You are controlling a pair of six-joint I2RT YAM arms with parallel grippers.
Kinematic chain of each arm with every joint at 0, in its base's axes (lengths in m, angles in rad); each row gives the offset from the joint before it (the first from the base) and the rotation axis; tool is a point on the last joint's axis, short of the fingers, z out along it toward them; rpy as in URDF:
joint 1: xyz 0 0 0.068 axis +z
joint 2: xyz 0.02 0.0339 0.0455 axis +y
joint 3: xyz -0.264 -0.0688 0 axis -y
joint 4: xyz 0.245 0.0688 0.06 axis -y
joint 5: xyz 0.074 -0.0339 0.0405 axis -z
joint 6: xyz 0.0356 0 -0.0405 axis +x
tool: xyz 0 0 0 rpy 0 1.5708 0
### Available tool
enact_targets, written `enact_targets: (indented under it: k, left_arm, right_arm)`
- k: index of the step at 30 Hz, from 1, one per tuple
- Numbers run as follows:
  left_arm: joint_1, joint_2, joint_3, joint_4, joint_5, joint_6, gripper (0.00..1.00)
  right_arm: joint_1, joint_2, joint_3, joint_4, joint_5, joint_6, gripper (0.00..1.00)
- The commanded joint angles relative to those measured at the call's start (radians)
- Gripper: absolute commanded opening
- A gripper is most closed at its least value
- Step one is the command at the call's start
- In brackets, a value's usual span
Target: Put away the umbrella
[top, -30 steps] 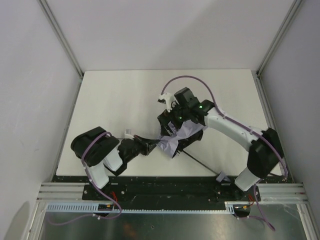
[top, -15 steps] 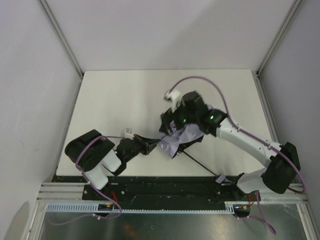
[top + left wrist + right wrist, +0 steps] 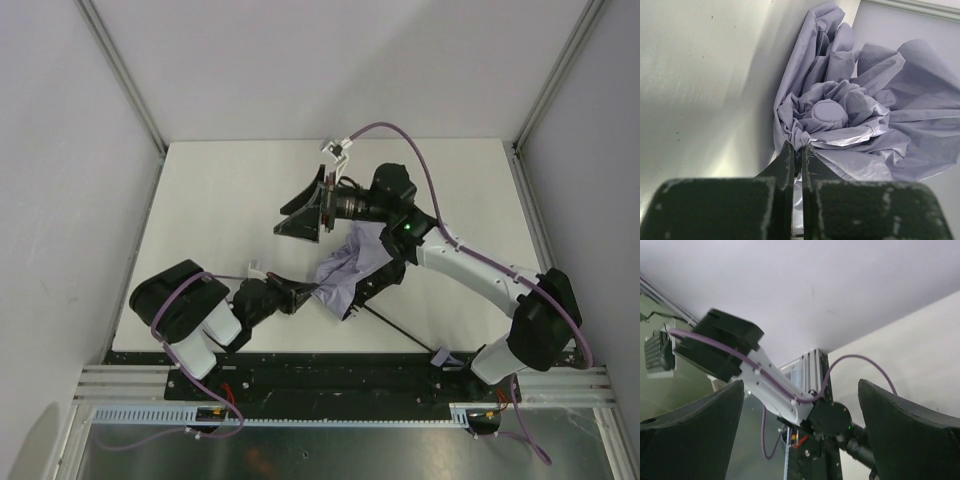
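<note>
Since the earlier frame the right tool [image 3: 299, 215] has lifted off the canopy and swung to point left, while the left arm has barely shifted.

On the left, the left tool [image 3: 300, 294] lies low over the bench [image 3: 220, 200], its jaws shut on a fold of fabric near the tip of the umbrella [image 3: 352, 268]. Its wrist view shows the pinch just below the round cap at the canopy's centre. The umbrella lies mid-bench, collapsed but loose, with its folds billowing. Above it the right tool hangs with its jaws wide and nothing between them. The black shaft [image 3: 400, 328] runs right and towards the near edge, ending at what seems to be the handle [image 3: 446, 355], though it is too small to be sure.

We judge the step in hand to be gathering the canopy around the shaft. The next move calls for the right tool to come back down on the loose fabric and the left to release its pinch.
</note>
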Motion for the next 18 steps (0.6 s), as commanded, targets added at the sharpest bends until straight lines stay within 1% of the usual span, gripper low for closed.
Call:
enact_targets:
  k: [1, 2, 4, 5, 6, 7, 8, 11, 15, 18]
  left_arm:
    - [-0.008, -0.019, -0.004, 0.023, -0.019, 0.026, 0.0]
    - [-0.009, -0.023, -0.004, 0.023, -0.018, 0.021, 0.0]
    - [-0.01, -0.034, -0.005, 0.022, -0.014, 0.018, 0.0]
    - [-0.01, -0.038, -0.006, 0.021, -0.013, 0.016, 0.0]
    - [-0.009, -0.039, -0.006, 0.02, -0.012, 0.013, 0.0]
    - [-0.009, -0.038, -0.006, 0.019, -0.009, 0.005, 0.0]
    - [-0.009, -0.036, -0.005, 0.019, -0.005, -0.002, 0.0]
    - [-0.01, -0.034, -0.002, 0.018, 0.005, -0.004, 0.0]
    - [-0.011, -0.037, -0.012, 0.017, -0.007, -0.011, 0.0]
    - [-0.011, -0.041, -0.019, 0.016, -0.009, -0.02, 0.0]
  right_arm:
    - [0.01, -0.08, 0.103, -0.112, 0.13, -0.088, 0.99]
    - [0.035, -0.106, 0.11, -0.29, 0.222, -0.224, 0.99]
    - [0.102, -0.147, 0.104, -0.574, 0.467, -0.448, 0.99]
    - [0.139, -0.156, 0.097, -0.681, 0.597, -0.524, 0.98]
    - [0.177, -0.168, 0.077, -0.753, 0.713, -0.578, 0.97]
    - [0.216, -0.184, 0.043, -0.795, 0.794, -0.626, 0.96]
    - [0.256, -0.204, 0.002, -0.81, 0.86, -0.665, 0.96]
    - [0.363, -0.253, -0.131, -0.783, 1.051, -0.749, 0.97]
    - [0.421, -0.242, -0.231, -0.695, 1.142, -0.798, 0.98]
    - [0.432, -0.152, -0.268, -0.632, 1.199, -0.855, 0.99]
